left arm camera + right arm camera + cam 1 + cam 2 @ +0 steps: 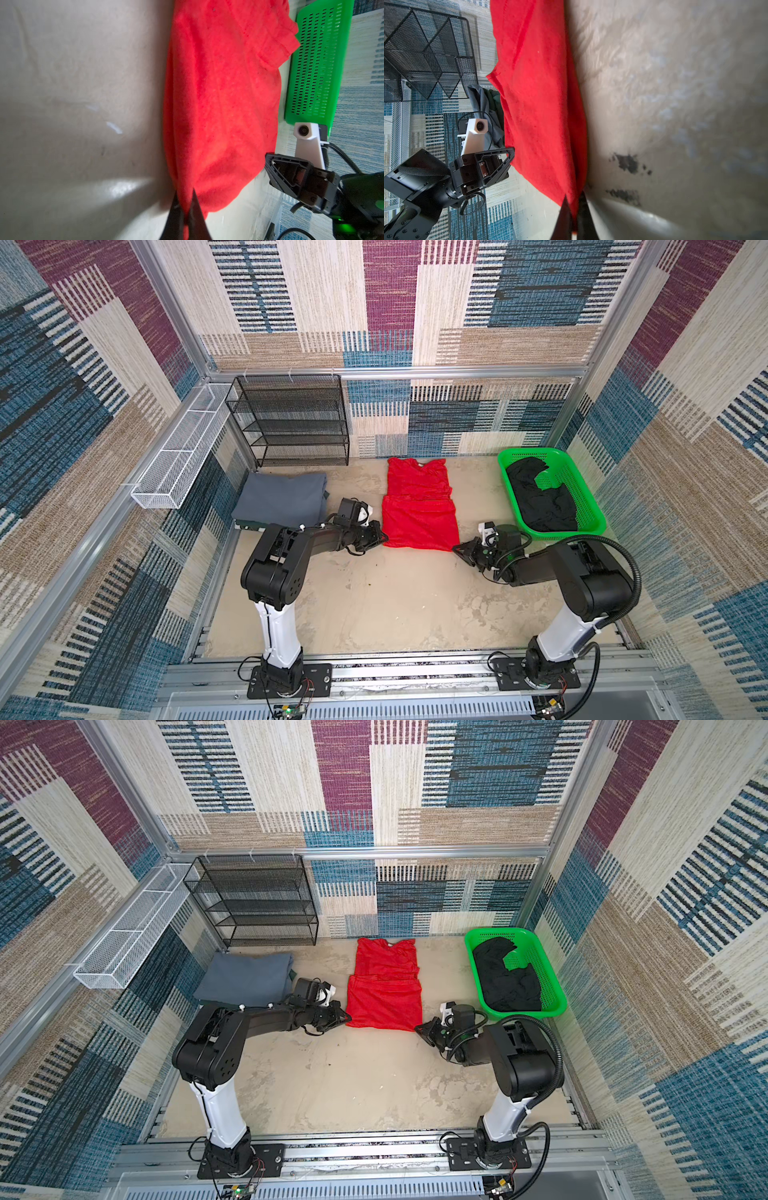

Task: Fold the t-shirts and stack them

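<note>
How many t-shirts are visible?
3: red t-shirt in the middle; grey t-shirt folded at left; black t-shirt in the green basket. Dark cloth under the grey one may be another.

Black arms [282, 560], white lower links [276, 630], corrugated hose [635, 572].

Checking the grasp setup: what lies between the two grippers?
The red t-shirt, its near hem pinched by left gripper and right gripper, in both top views.

Beige tabletop [374, 605], red t-shirt [419, 506] mid-table, folded grey t-shirt [282, 497], green basket [561, 535]
</note>
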`<act>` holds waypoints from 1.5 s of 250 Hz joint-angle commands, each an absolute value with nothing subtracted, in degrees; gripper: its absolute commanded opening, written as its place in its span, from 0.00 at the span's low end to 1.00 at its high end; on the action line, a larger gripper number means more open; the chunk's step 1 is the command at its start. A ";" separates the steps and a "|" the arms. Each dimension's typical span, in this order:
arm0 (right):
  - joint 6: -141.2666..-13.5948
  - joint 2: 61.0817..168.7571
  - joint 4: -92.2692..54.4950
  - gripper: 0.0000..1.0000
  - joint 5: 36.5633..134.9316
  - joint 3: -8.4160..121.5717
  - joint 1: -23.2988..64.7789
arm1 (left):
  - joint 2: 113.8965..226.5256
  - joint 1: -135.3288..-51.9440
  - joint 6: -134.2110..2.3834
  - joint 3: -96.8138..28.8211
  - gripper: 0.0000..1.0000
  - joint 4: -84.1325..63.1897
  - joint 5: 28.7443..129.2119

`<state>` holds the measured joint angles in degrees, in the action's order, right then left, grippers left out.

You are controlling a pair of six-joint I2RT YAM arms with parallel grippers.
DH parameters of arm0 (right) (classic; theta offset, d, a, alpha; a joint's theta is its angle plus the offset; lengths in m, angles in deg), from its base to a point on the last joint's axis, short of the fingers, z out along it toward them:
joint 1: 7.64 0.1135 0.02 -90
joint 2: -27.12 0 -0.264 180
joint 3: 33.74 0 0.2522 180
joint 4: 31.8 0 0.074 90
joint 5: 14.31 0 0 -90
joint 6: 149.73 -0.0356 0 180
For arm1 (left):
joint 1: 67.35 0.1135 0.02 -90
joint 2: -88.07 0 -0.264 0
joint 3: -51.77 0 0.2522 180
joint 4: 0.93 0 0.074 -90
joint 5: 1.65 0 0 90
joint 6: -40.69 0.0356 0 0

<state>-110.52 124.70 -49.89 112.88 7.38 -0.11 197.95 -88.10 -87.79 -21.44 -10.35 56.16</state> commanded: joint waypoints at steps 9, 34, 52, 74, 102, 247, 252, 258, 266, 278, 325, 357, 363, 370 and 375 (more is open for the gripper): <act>-108.75 122.21 -48.56 0.00 114.61 7.00 -0.08 | 196.36 -88.15 -86.25 -21.69 0.00 -11.57 53.12; -107.95 120.13 -47.43 0.00 115.92 5.57 -0.08 | 195.01 -88.14 -86.30 -21.08 0.00 -11.53 52.39; -107.66 117.89 -46.23 0.00 116.34 4.47 -0.09 | 193.74 -88.26 -86.65 -20.46 0.00 -11.28 51.62; -108.09 114.02 -45.12 0.00 116.81 3.19 -0.08 | 192.20 -88.34 -86.84 -20.01 0.00 -11.31 50.50; -107.84 107.70 -41.20 0.00 115.79 3.05 -0.08 | 189.42 -88.40 -86.71 -19.74 0.00 -12.30 50.29; -108.51 87.08 -27.96 0.00 110.96 2.69 0.06 | 179.10 -90.87 -88.15 -17.15 0.00 -12.71 49.47; -108.60 86.44 -27.45 0.00 110.77 2.57 0.05 | 178.73 -91.02 -88.15 -16.98 0.00 -12.70 49.53; -108.60 85.56 -26.83 0.00 110.65 2.46 0.09 | 178.25 -91.17 -88.24 -16.76 0.00 -12.75 49.54; -108.68 84.25 -26.04 0.00 110.51 2.37 0.17 | 177.63 -91.37 -88.40 -16.30 0.00 -12.66 49.56; -108.69 82.23 -24.74 0.00 110.17 2.32 0.35 | 176.49 -91.89 -88.59 -15.43 0.00 -12.51 49.66; -108.68 74.64 -17.80 0.00 107.82 1.79 1.38 | 171.85 -94.09 -88.66 -10.98 0.00 -13.37 50.29; -110.52 69.64 -14.90 0.00 107.43 0.45 2.73 | 168.15 -95.98 -89.73 -7.13 0.00 -13.74 51.25; -111.17 68.66 -14.67 0.00 107.20 0.34 3.32 | 166.92 -96.61 -89.62 -6.58 0.00 -14.15 51.99; -111.89 67.61 -14.31 0.00 106.66 0.38 4.32 | 165.46 -97.47 -89.34 -6.06 0.00 -14.92 53.11; -112.33 66.90 -13.90 0.00 105.99 0.35 5.18 | 164.40 -98.01 -89.10 -5.87 0.00 -15.73 53.97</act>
